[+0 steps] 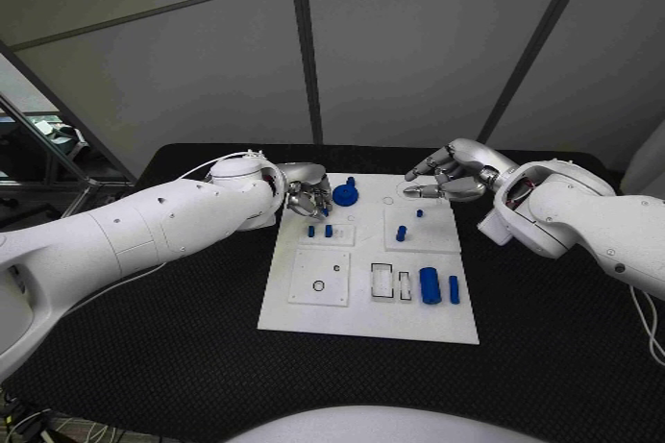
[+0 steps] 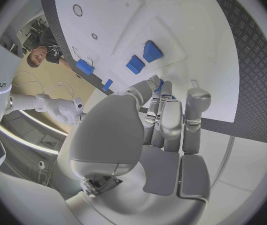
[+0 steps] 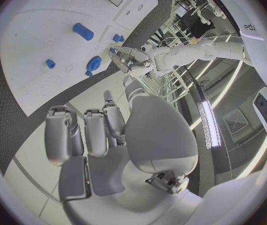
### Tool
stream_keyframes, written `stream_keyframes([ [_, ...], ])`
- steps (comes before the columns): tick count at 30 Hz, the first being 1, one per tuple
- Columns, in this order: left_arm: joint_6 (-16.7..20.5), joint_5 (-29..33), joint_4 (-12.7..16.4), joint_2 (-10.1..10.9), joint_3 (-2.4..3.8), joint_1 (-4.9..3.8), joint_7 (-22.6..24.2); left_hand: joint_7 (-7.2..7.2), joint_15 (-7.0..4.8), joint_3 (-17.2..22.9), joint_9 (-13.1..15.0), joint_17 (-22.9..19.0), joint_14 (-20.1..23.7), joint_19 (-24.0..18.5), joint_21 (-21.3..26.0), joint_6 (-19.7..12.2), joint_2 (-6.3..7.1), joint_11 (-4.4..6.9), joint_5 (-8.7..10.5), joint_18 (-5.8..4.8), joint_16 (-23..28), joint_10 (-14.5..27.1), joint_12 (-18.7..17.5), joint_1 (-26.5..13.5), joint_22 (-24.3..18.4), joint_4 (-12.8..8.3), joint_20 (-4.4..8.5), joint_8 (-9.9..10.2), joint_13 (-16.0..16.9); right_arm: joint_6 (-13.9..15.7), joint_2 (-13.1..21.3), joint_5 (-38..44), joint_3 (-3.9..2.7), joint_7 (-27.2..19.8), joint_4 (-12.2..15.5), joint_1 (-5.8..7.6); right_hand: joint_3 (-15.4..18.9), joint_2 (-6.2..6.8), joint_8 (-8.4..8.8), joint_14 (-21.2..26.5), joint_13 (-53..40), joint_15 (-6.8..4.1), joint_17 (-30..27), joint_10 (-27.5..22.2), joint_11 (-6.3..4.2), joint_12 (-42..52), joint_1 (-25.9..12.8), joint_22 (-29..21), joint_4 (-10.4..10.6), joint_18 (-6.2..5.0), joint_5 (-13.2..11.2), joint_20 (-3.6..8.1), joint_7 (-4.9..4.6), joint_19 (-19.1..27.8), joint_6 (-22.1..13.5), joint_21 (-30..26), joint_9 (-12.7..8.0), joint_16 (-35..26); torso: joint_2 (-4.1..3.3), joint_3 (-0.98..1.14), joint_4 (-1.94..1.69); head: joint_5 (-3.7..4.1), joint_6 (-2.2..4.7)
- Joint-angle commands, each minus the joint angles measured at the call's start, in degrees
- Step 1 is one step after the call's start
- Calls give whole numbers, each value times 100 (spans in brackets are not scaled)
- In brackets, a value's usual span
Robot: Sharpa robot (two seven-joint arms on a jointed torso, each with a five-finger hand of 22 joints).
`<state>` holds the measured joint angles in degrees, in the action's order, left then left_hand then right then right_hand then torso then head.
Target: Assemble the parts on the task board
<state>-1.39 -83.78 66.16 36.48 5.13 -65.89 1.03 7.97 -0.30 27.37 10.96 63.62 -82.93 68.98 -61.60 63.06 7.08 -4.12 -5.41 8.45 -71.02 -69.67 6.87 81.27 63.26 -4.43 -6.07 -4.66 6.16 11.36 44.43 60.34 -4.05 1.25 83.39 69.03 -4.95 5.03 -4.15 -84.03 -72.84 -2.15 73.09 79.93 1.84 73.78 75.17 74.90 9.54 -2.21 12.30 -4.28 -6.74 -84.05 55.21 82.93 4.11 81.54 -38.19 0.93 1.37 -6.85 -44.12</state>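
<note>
The white rectangular task board (image 1: 372,320) lies in the middle of the black surface (image 1: 181,347), its long sides running away from the robot. It is a flat plate carrying three raised square panels and a few cut-outs: a small round hole in the near-left panel and narrow rectangular slots near the middle of its near half. Small blue plastic parts sit on it. A round blue disc with a short stem (image 1: 345,194) lies at the far-left corner of the board. Two short blue pegs (image 1: 320,231) stand side by side in the far-left panel, and another blue peg (image 1: 402,233) stands in the far-right panel. A thick blue cylinder (image 1: 430,285) and a thinner blue bar (image 1: 454,289) lie parallel to each other near the board's right edge, in its near half.

The left robot hand (image 1: 307,202) is at the board's far-left corner, just beside the disc; its fingers are curled together, and a bit of blue shows at the fingertips (image 2: 158,85) in the left wrist view, but whether it grips a part I cannot tell. The right robot hand (image 1: 449,177) hovers over the board's far-right corner, fingers apart and loosely bent, holding nothing.
</note>
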Motion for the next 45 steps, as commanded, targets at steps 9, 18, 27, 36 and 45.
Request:
stream_keyframes([
  [9, -162, 20, -58, -39, 1, 1, -139, 26, 13, 21, -30, -21, 0, -44, 43, -8, 41, -27, 58, -70, 20, -4, -60, -118, -1, 27, 6, 66, -25, -19, 1, -7, -4, -50, 6, 11, 15, -45, 33, -240, 8, -35, -7, 23, 7, 26, -42, 324, -28, -40, 40, 43, -2, -24, 46, -42, -7, -25, 1, 1, 0, 12, -10],
  [18, -93, 20, -52, -23, 1, 1, -182, 1, 29, 31, -372, -136, 39, -83, 134, -904, 307, -36, 87, -55, 64, 146, -167, -310, -43, 127, -15, 121, -99, -3, 18, -7, -4, -38, -1, 11, 18, -41, 35, -230, 82, -35, -57, -20, 7, -43, -44, 269, -30, -52, 40, 43, -3, 2, 44, -77, -7, -51, 5, 2, -4, 20, -4],
  [27, 31, 20, -41, 22, 1, 2, -204, -104, 54, -83, -573, -220, 68, -97, 214, -1393, 399, -74, 99, -48, 98, 272, -225, -292, -86, 227, -37, 113, -152, 6, 28, -5, -4, 10, -36, 11, 22, -33, 39, -215, 197, -35, -115, -94, 8, -154, -46, 228, -39, -61, 41, 43, -4, 22, 37, -105, -9, -86, 3, -2, -5, 23, 10],
  [36, 172, 24, -5, 133, 17, 3, -186, -91, 56, -101, -585, -296, 91, -136, 280, -1396, 397, -76, 95, -33, 148, 278, -225, -280, -141, 245, -40, 100, -155, 91, 27, 449, -3, 321, -167, 11, -231, -64, 14, -65, 3016, -54, -675, -1832, -10, -3235, 288, -514, -269, -214, 54, 68, 11, 362, 167, -651, 3, -499, 5, -4, -6, 28, 32],
  [45, 624, 1117, 236, 534, 183, 4, 135, 65, 45, -4, -503, -1156, 441, -591, 1004, -791, 336, -72, 11, 115, 862, 184, -149, -180, -720, 310, -36, -183, -143, 120, -56, 2055, -2, 550, -378, 9, -1006, 177, -35, -84, 5249, 144, -792, -2058, 214, -5730, 598, -836, -505, -281, 41, -71, -103, 419, 661, -936, 28, -653, 8, -1, 0, 287, 139],
])
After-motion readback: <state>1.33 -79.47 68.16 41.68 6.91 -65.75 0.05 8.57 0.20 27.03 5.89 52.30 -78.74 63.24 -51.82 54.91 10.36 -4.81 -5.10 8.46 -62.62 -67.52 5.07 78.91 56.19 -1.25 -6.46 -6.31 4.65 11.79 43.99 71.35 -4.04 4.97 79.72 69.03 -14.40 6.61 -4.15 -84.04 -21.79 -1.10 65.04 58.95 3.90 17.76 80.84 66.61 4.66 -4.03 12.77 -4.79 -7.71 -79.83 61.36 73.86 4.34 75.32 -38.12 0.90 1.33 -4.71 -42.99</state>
